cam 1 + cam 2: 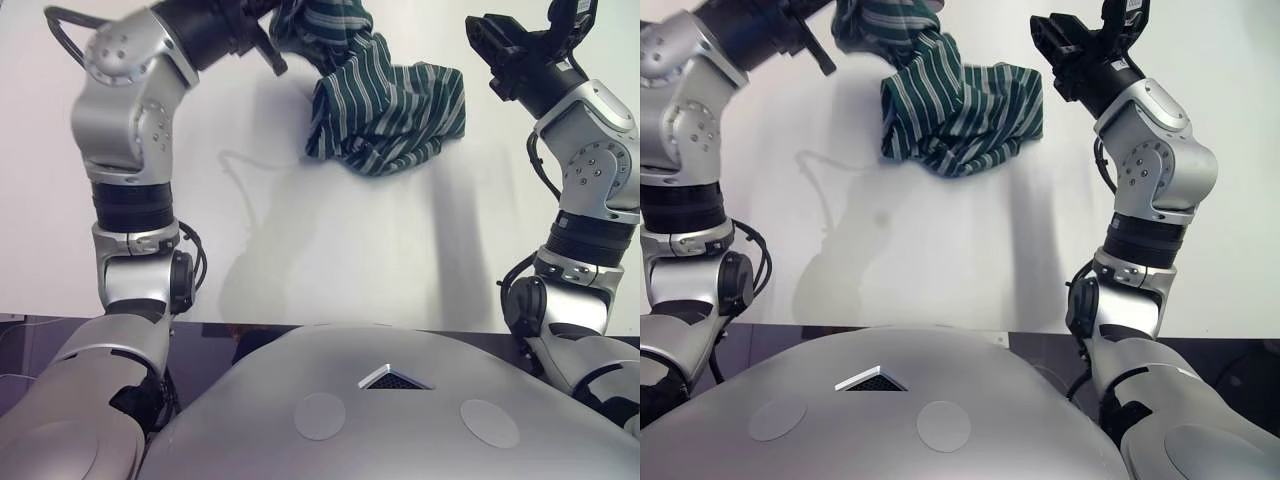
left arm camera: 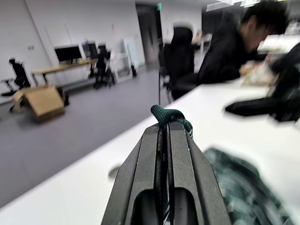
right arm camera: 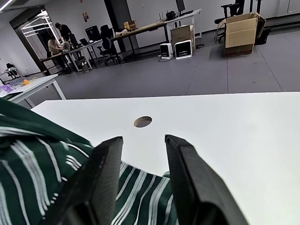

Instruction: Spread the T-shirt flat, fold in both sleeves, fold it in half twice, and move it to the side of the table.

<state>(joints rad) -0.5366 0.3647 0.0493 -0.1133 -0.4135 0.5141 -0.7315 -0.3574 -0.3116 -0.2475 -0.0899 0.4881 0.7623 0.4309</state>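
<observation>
The T-shirt (image 1: 385, 105) is dark green with thin white stripes and lies crumpled at the far middle of the white table (image 1: 330, 250). One part of it is lifted off the table by my left gripper (image 2: 166, 124), which is shut on a fold of the cloth (image 2: 169, 116). That gripper is at the far left, above the table. My right gripper (image 3: 143, 147) is open and hovers just to the right of the shirt (image 3: 42, 154), with nothing between its fingers (image 3: 187, 173).
A round cable hole (image 3: 142, 122) is set in the table beyond the shirt. The near half of the table holds only the arms' shadows. An office with desks, chairs and cardboard boxes (image 3: 241, 28) lies behind.
</observation>
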